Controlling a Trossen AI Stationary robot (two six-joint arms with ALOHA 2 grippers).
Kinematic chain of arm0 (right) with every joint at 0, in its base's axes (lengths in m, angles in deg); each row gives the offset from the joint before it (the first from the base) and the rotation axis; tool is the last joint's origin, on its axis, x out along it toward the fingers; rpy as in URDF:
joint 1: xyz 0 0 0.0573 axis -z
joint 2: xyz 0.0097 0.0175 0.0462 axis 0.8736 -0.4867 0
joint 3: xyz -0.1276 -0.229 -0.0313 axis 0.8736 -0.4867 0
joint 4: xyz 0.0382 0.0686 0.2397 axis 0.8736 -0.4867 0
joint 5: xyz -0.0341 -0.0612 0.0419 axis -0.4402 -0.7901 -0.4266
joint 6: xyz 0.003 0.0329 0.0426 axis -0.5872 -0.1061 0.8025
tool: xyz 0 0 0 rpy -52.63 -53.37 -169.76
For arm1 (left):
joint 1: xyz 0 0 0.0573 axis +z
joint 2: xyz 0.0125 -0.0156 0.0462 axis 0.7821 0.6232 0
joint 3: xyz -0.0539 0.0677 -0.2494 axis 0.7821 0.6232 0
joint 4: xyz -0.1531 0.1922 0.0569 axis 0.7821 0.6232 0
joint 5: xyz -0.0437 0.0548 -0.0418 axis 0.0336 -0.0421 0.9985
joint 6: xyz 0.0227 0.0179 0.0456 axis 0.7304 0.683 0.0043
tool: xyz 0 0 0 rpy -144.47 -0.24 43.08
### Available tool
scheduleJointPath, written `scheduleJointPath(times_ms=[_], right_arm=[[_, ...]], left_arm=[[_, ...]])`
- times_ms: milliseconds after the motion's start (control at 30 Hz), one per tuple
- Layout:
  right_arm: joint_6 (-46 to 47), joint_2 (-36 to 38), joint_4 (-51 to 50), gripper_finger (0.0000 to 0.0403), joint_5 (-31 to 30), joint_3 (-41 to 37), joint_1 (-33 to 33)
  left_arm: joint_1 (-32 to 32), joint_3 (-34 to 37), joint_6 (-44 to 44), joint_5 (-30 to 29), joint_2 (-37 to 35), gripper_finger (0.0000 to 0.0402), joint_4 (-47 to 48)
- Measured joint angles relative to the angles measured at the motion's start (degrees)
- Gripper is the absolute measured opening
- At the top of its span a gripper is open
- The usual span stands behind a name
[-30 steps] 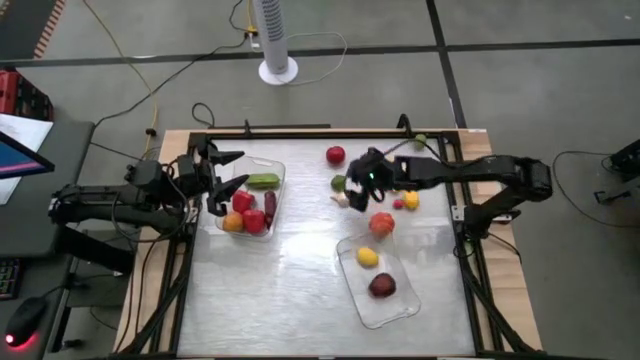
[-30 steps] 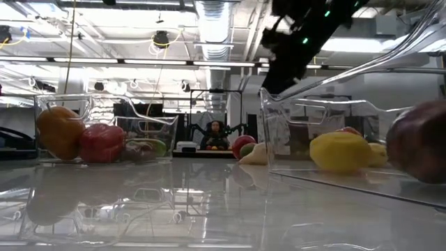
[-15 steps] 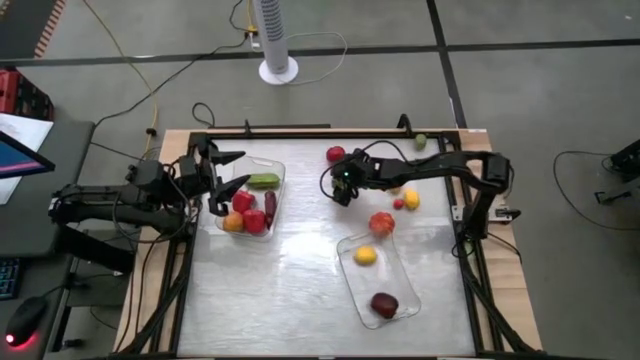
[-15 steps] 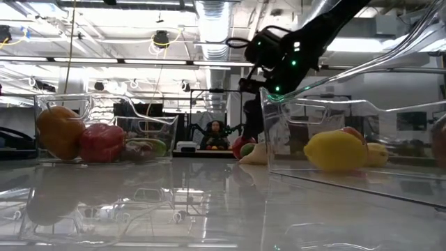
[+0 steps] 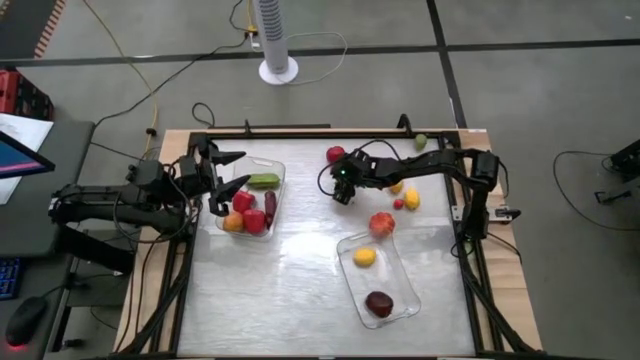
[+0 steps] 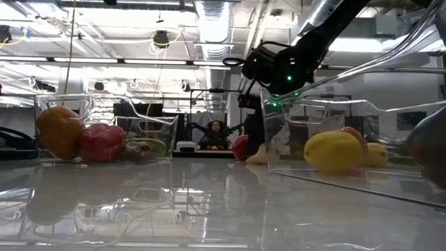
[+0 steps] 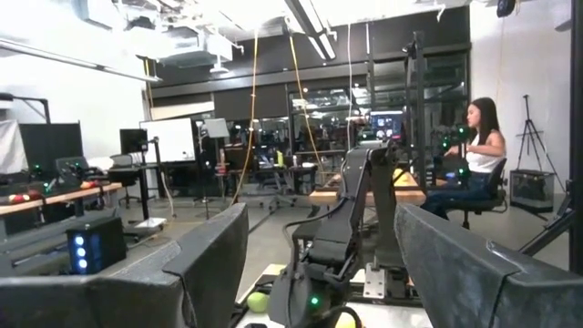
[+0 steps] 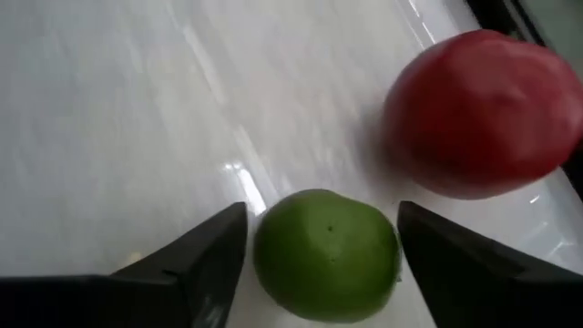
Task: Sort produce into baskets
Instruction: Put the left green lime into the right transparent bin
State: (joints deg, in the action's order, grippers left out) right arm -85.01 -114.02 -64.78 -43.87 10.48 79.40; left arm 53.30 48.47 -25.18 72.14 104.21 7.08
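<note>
My right gripper (image 8: 319,251) is down at the table's far middle, open, one finger on each side of a green round fruit (image 8: 326,253). A red fruit (image 8: 478,114) lies just beyond it, also seen from above (image 5: 335,154). In the high view the gripper (image 5: 343,192) covers the green fruit. My left gripper (image 5: 232,172) hangs open above the left basket (image 5: 281,172), which holds several pieces of produce. The right basket (image 5: 346,246) holds a yellow fruit (image 5: 366,257) and a dark maroon one (image 5: 379,303). My right gripper comes slanting down from the table's right side, with its fingers (image 8: 214,251) close on both sides of the green fruit, which rests on the table. I cannot tell whether they touch it.
A red-orange fruit (image 5: 381,223) lies on the table by the right basket's far end. A yellow piece (image 5: 410,199) and a small red one (image 5: 398,204) lie under the right arm. A pale piece (image 6: 259,155) sits near the gripper. A green piece (image 5: 421,141) rests at the far frame.
My right gripper has come down and toward the table's left, from above the loose produce to the green fruit. The dark maroon fruit has rolled toward the near end of the right basket.
</note>
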Motion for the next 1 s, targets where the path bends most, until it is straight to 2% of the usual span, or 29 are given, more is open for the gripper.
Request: scheduleJointPath(times_ms=[267,433,633,700,900,1000], right_arm=[[0.0,0.7,-2.7,0.0226,0.0,0.0,-0.2],[0.8,4.5,-9.7,0.022,0.0,0.0,-2.3],[4.0,14.4,-17.9,0.022,0.0,0.0,-7.2],[5.1,18.6,-20.3,0.022,2.7,0.0,-9.3],[7.7,28.8,-24.7,0.0224,21.3,-0.1,-18.0],[12.3,31.5,-26.8,0.0226,24.4,-0.1,-22.8]], left_arm=[[0.0,0.0,0.0,0.0,0.0,0.0265,0.0],[0.0,0.0,0.0,0.0,0.0,0.0265,0.0],[0.0,0.0,0.5,-0.2,0.0,0.0265,0.0],[0.0,0.0,0.5,-0.5,0.0,0.0265,0.0],[0.0,0.0,0.5,-0.5,0.0,0.0265,0.0],[0.0,0.0,0.5,-0.5,0.0,0.0265,0.0]])
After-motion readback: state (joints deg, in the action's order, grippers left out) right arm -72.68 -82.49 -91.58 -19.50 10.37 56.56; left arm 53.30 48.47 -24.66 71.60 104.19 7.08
